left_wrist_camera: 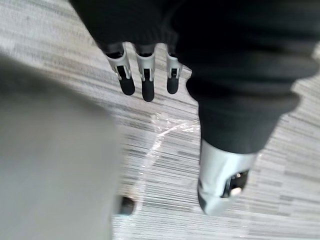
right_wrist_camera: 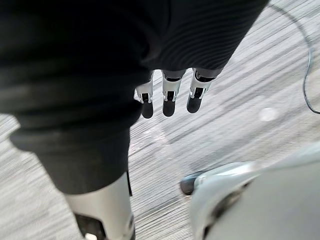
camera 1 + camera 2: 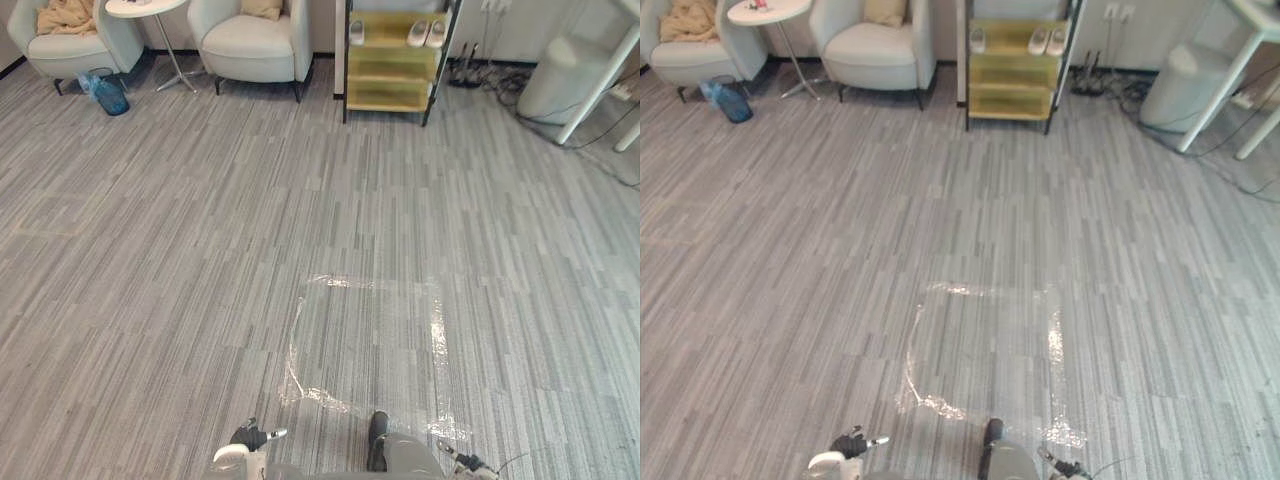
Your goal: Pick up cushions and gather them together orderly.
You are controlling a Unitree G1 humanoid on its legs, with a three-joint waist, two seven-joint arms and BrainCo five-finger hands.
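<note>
Grey streaked floor (image 3: pixel 200 250) here, with glossy clear tape (image 3: pixel 437 320) on it. Pale cream armchairs (image 3: pixel 255 45), and there's a tan cushion (image 3: pixel 262 8), a tan throw (image 3: pixel 68 15), a blue bag (image 3: pixel 108 95), a white table (image 3: pixel 145 8) and a yellow shelf (image 3: pixel 385 65), black-framed.

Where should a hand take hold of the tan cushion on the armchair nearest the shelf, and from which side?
Probably from the front, over the seat: the tan cushion leans against the back of the armchair, whose arms wall in both sides. Pinch its lower edge, the part facing outward.
</note>
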